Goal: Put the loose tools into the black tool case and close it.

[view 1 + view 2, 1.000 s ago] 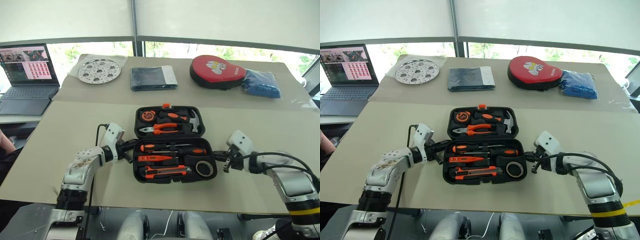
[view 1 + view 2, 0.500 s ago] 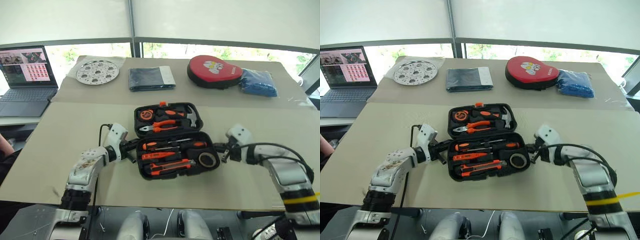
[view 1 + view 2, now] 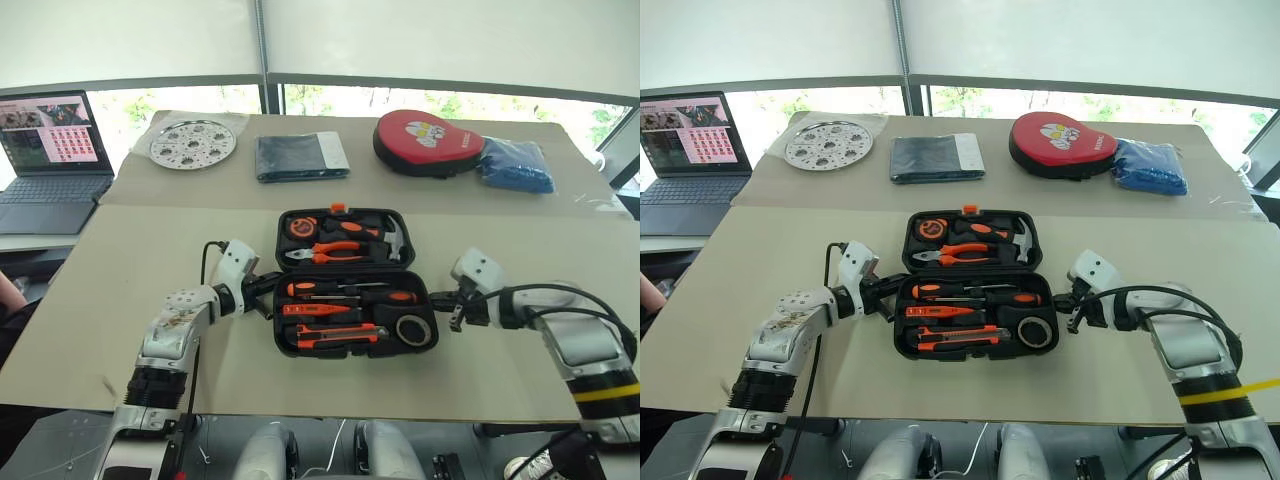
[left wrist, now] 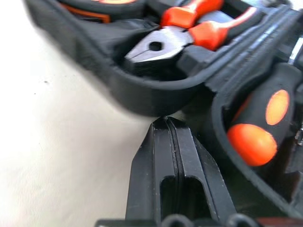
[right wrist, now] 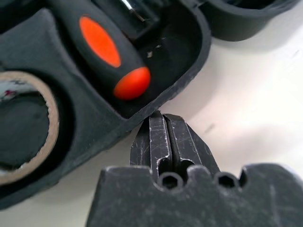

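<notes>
Handling the black tool case (image 3: 350,285), you are dealing with a stiff moulded shell, likely weighty now that it is loaded; judge the near half's side rims the safest hold for folding it shut. It is lying open mid-table. The near half is holding two screwdrivers (image 3: 350,293), a slim orange screwdriver (image 3: 310,309), a utility knife (image 3: 338,338) and a tape roll (image 3: 410,329). Both the left gripper (image 3: 266,289) and right gripper (image 3: 446,304) are pressed together, flanking its sides.

The right gripper (image 5: 163,118), its fingers pressed together, met the rim of the black tool case (image 5: 187,80) on the pale counter (image 5: 255,94). Inside lay a black-and-orange-handled screwdriver (image 5: 104,52) beside a tape roll (image 5: 45,137).
</notes>
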Available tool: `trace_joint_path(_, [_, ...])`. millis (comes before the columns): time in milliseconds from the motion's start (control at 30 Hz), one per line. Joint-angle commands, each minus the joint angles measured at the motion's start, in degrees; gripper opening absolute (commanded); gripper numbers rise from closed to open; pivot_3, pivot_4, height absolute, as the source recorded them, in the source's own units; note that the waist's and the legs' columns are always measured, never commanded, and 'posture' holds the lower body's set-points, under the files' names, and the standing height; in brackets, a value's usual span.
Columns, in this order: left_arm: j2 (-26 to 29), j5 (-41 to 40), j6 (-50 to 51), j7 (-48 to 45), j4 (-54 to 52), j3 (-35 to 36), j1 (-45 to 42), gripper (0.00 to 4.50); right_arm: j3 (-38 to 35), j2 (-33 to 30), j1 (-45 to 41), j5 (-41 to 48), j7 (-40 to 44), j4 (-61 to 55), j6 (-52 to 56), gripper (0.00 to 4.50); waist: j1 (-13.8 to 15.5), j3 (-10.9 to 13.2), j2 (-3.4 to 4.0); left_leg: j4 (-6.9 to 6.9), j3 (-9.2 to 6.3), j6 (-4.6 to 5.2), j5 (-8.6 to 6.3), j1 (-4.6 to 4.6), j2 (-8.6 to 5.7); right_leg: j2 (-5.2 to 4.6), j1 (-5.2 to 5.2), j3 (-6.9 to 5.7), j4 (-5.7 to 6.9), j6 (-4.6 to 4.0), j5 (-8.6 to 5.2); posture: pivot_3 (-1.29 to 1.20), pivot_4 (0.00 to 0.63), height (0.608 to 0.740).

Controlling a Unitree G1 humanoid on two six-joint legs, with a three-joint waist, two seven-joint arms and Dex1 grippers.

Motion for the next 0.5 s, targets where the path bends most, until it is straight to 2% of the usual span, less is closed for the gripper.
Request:
trace_joint_path(33, [-1.1, -1.0, 0.4, -1.6, -3.1, -3.5, 0.8, 0.04, 3.1, 1.3, 1.7, 7.7, 4.4, -12.9, 3.8, 0.0, -0.1, 0.0, 0.0, -0.02, -0.02, 0.0, -0.01, 0.01, 0.04, 0.03, 0.01, -0.03, -0.04, -0.02, -0.01, 0.0, 0.15, 0.74])
trace_joint_path(400, [0.6, -2.8, 4.8, -3.1, -8.7, -3.1, 4.2, 0.04, -0.1, -1.4, 3.8, 2.6, 1.4, -6.3, -1.1, 0.0, -0.3, 0.0, -0.03, -0.07, 0.03, -0.03, -0.01, 0.01, 0.04, 0.08, 0.08, 0.01, -0.36, 0.0, 0.0, 0.0, 0.15, 0.74])
trace_joint_path(500, [0.4, -3.2, 5.9, -0.3, -8.9, -0.2, 3.5, 0.04, -2.1, -3.5, 3.6, 4.0, 3.2, -4.9, 0.1, 0.0, -0.1, 0.0, -0.04, -0.07, 0.04, -0.01, -0.02, 0.0, 0.03, 0.09, 0.11, 0.03, -0.46, 0.03, 0.02, 0.0, 0.15, 0.74])
